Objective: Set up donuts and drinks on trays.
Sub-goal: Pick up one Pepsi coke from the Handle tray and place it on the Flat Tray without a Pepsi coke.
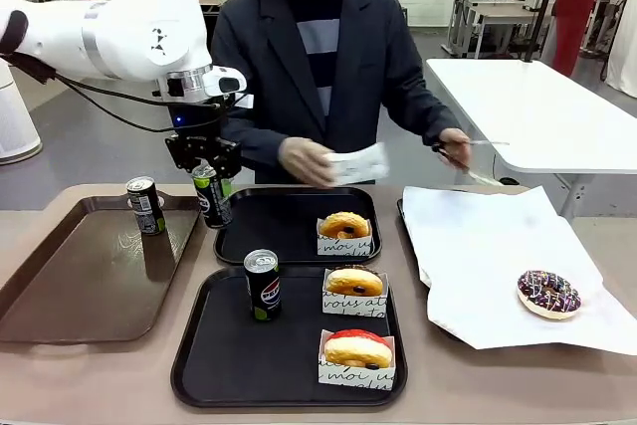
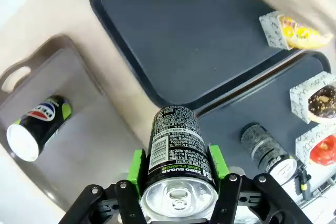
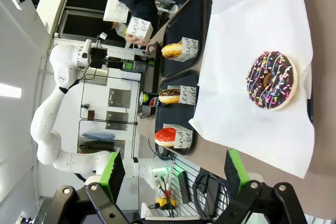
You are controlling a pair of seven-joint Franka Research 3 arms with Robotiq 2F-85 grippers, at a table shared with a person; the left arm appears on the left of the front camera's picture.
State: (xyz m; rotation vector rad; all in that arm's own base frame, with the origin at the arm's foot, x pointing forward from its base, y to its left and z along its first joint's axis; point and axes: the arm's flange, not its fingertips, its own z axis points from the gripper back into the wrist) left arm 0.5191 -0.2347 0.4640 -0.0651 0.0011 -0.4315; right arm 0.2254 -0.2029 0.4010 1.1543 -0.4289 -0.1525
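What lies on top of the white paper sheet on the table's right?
A chocolate ring donut with coloured sprinkles, on the white paper sheet. A dark tray edge shows at its left; the rest beneath is covered.

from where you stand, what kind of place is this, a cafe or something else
Probably a robotics lab staged as a snack counter, not a cafe: the left end effector grips a soda can beside black trays of sleeved donuts, and a white worktable stands behind the person.
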